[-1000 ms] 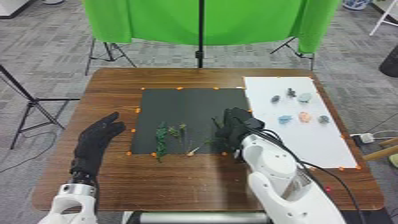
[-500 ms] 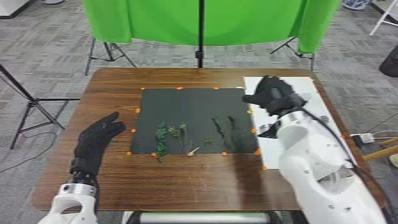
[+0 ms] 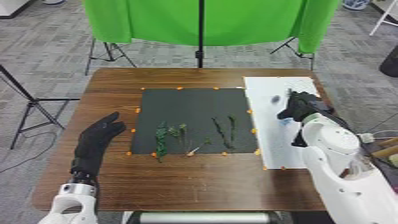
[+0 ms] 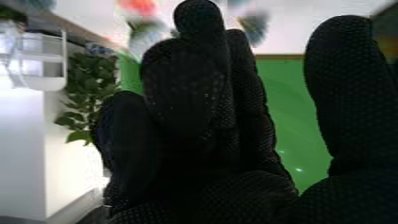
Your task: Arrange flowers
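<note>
Slender green plant stems [image 3: 161, 137] (one quite bushy) lie on the dark rectangular mat [image 3: 197, 102]. Beside it, the black-gloved left hand [image 3: 95, 135] is relaxed. Farther, above the white rectangular sheet [image 3: 278, 147], the black-gloved right hand [image 3: 307, 106] has curled fingers, with the thumb apart.

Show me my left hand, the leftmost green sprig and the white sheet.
Left hand [image 3: 99, 134]: head view, middle of the glove.
Leftmost green sprig [image 3: 161, 137]: head view, leafy middle.
White sheet [image 3: 278, 156]: head view, bare near part.
</note>
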